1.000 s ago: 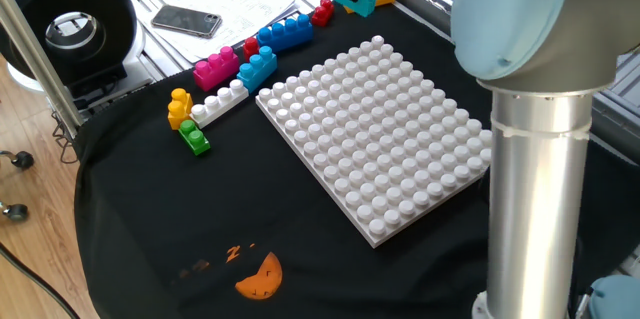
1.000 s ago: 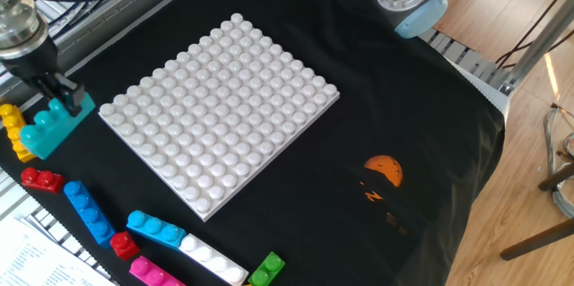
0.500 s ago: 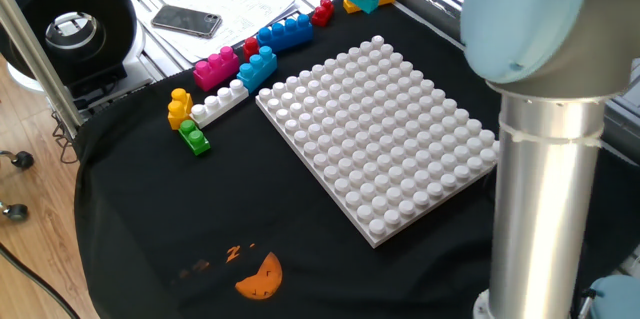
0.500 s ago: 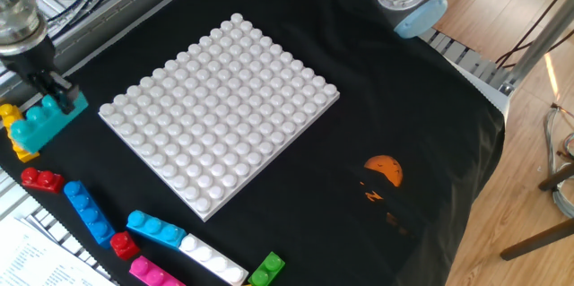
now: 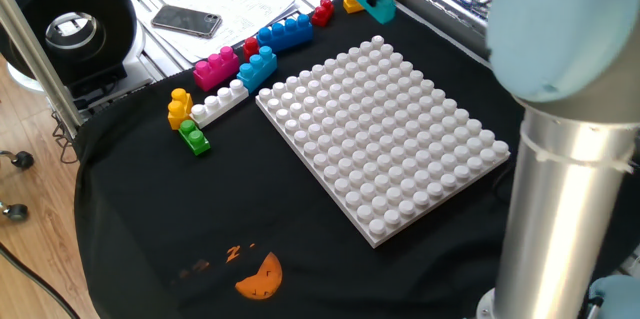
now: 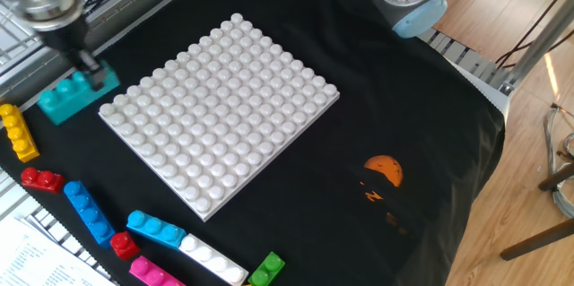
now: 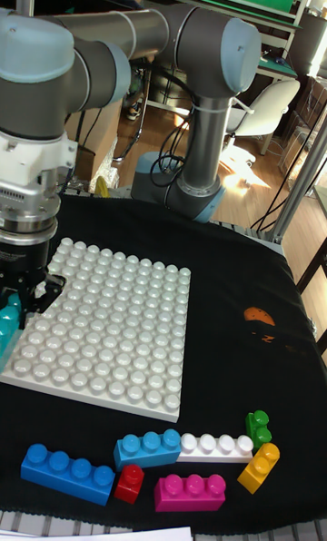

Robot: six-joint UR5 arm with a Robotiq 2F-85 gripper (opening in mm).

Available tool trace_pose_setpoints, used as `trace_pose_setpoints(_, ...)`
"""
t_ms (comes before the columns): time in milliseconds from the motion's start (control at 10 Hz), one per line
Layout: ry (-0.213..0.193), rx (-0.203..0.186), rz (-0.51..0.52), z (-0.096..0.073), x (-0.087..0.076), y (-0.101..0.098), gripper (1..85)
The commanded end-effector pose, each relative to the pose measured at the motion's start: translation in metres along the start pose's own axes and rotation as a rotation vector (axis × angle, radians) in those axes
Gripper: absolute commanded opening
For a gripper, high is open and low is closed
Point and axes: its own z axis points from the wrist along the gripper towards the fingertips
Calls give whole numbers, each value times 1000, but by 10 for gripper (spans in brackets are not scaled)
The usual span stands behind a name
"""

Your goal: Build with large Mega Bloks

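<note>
Teal brick gripped in closed jaws of gripper; moved away from yellow brick, carried toward baseplate; placement judged next.

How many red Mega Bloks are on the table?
2. The first red brick lies near the yellow brick; the second red brick sits by the pink brick. None seems hidden.

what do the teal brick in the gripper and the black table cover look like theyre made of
Teal brick: apparently moulded plastic, smooth with a slight sheen and rounded studs. Black table cover: looks like matte cloth, since it shows soft wrinkles and drapes over the table edge.
</note>
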Motion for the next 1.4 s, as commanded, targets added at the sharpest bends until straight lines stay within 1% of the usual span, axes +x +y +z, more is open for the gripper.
trace_pose_setpoints(0, 28, -1, -94, 24, 45, -5, 13)
trace_pose_setpoints(200, 59, 14, -190, 38, 65, -18, 13)
trace_pose_setpoints(300, 59, 25, -212, 41, 68, -25, 13)
trace_pose_setpoints(400, 59, 38, -212, 42, 68, -29, 13)
trace_pose_setpoints(600, 41, 38, -194, 44, 61, -29, 13)
trace_pose_setpoints(800, 16, 29, -129, 50, 51, -26, 13)
trace_pose_setpoints(1000, 16, 25, -99, 54, 50, -25, 13)
trace_pose_setpoints(1200, 12, -1, -47, 59, 48, -17, 13)
trace_pose_setpoints(1300, 4, -13, -29, 60, 45, -14, 13)
